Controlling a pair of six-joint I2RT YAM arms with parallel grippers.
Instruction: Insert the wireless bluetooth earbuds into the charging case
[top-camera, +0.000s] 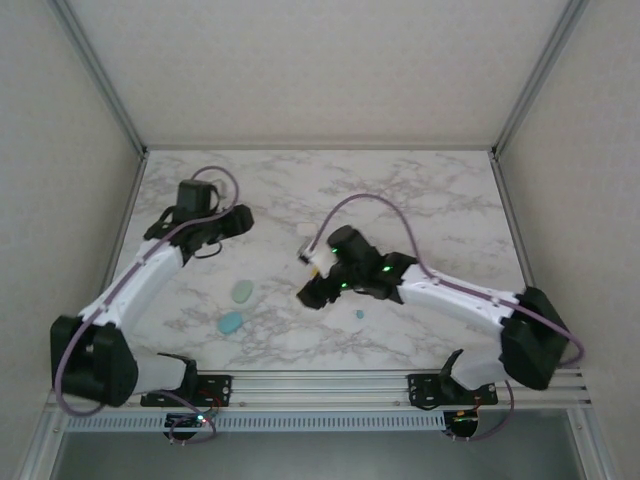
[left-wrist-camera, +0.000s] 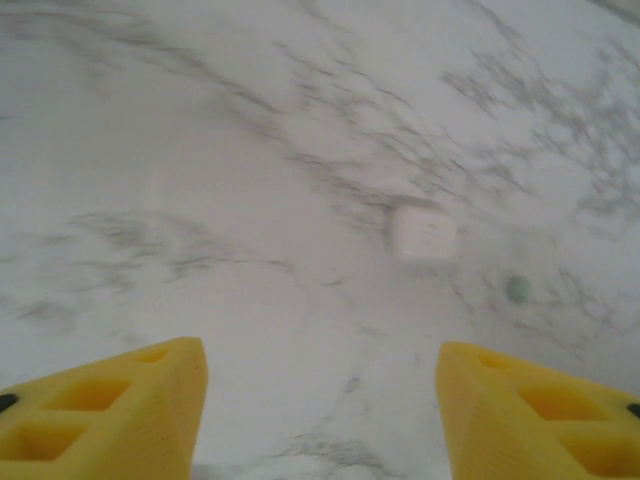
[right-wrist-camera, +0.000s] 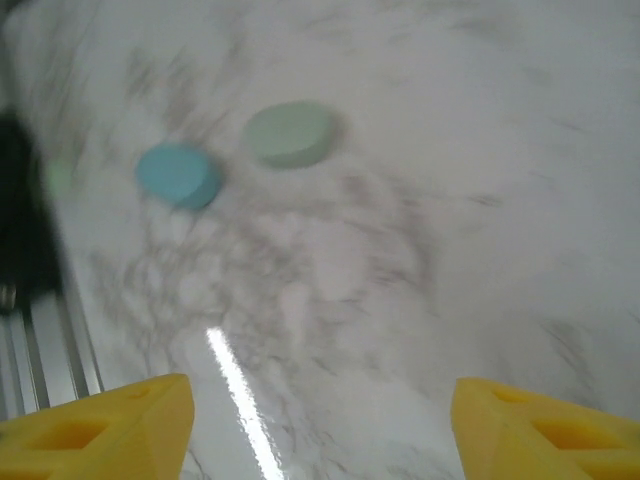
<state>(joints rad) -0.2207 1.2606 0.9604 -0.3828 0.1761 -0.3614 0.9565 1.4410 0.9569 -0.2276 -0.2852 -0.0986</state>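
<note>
A small white, rounded-square charging case (left-wrist-camera: 424, 232) lies on the marble, with a tiny pale green earbud (left-wrist-camera: 517, 289) just right of it. From above, a tiny teal earbud (top-camera: 359, 314) lies below the right arm's wrist. My left gripper (left-wrist-camera: 320, 420) is open over bare marble, well short of the white case, with nothing between its yellow fingers; from above it (top-camera: 238, 221) is at the left rear. My right gripper (right-wrist-camera: 320, 430) is open and empty too, hovering mid-table (top-camera: 311, 292). Ahead of it lie a pale green oval case (right-wrist-camera: 290, 134) and a teal-blue oval case (right-wrist-camera: 179, 176).
From above, the green oval (top-camera: 243, 291) and the blue oval (top-camera: 231, 322) lie between the two arms near the front left. A slotted metal rail (top-camera: 320, 385) runs along the table's near edge. Walls close off the marble table (top-camera: 440, 200) at the sides and back.
</note>
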